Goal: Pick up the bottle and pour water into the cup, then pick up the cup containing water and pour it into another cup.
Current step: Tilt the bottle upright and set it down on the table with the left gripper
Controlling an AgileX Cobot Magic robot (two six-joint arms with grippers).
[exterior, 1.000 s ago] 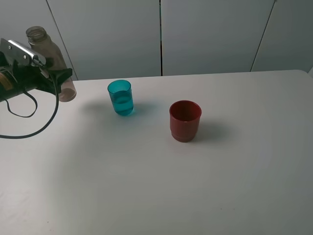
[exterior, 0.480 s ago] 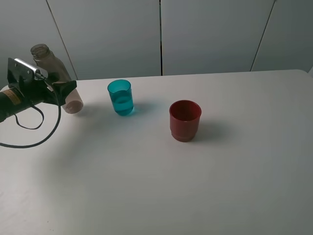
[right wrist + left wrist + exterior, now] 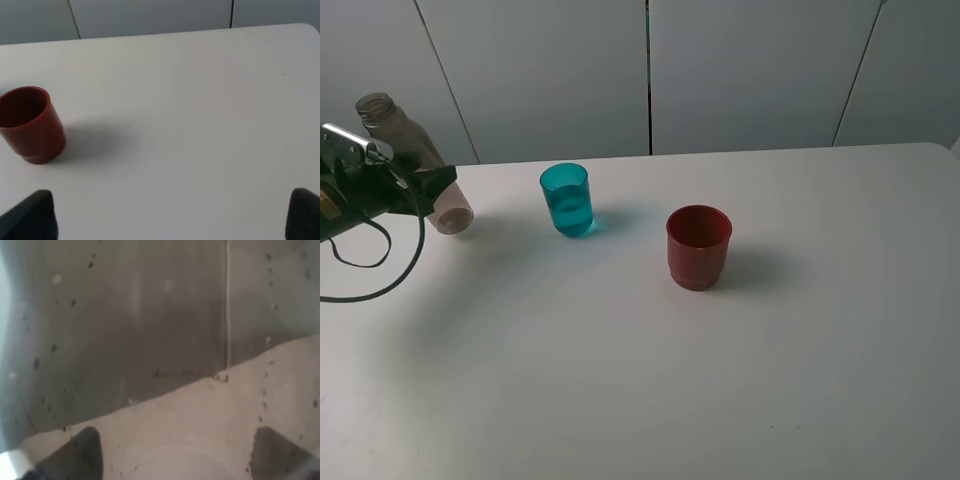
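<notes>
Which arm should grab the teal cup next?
Right, probably. The left gripper is shut on the tilted bottle; the right gripper is open and empty, free for the teal cup.

A see-through smoky grey-brown is shown by the bottle [image 3: 408,143], paler and pinkish towards its base; in the left wrist view its wall is flecked with small dark specks. The teal cup [image 3: 566,198] is coloured a translucent blue-green, deeper in its lower half. An opaque dark red is shown by the red cup [image 3: 699,245]. The bench [image 3: 740,380] is plain white. Behind the teal cup, pale grey wall panels [image 3: 750,70] are divided by thin dark seams. The left hand [image 3: 438,182] is black, backed by a silver plate [image 3: 350,138] and a black cable [image 3: 418,255]. The right hand [image 3: 167,222] is seen with black fingers [image 3: 31,216].
</notes>
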